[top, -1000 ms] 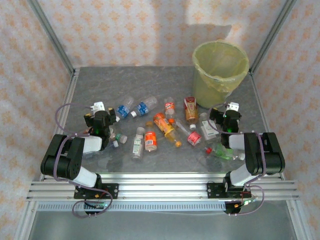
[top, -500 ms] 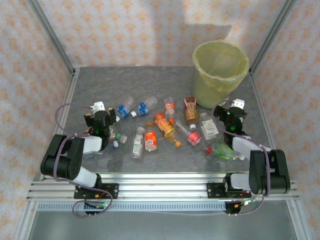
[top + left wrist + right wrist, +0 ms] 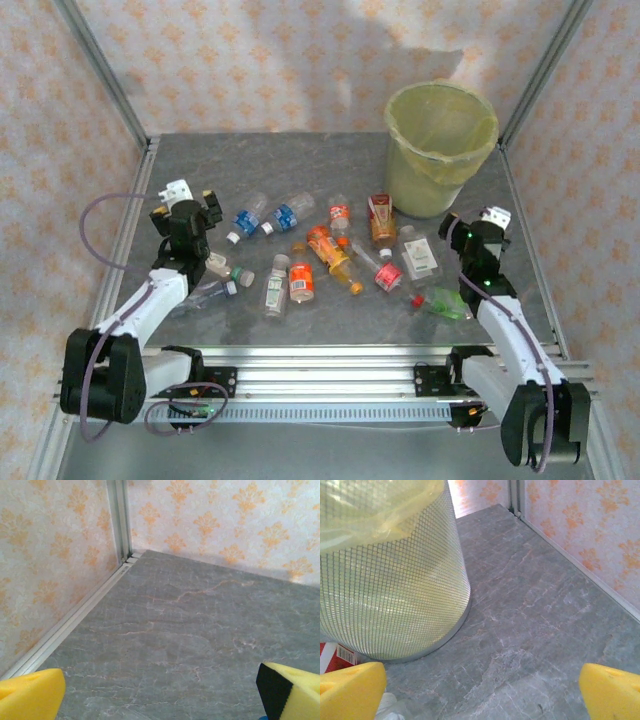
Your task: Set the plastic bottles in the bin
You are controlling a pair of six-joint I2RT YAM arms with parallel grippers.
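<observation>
Between the left gripper (image 3: 192,197) and the right gripper (image 3: 472,222), both spread wide and empty, the plastic bottles (image 3: 331,251) lie crowded on the desk (image 3: 300,165), so a careless descent could set neighbours rolling, while the bin (image 3: 430,178), close ahead of the right gripper, risks a knock.

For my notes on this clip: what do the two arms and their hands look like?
Both arms match: bulky black joints linked by white segments. The left arm carries a thin purple cable looping out to its side, and the right arm has purple cable near its base. The left hand and right hand each have two fingers with yellow foam pads.
</observation>
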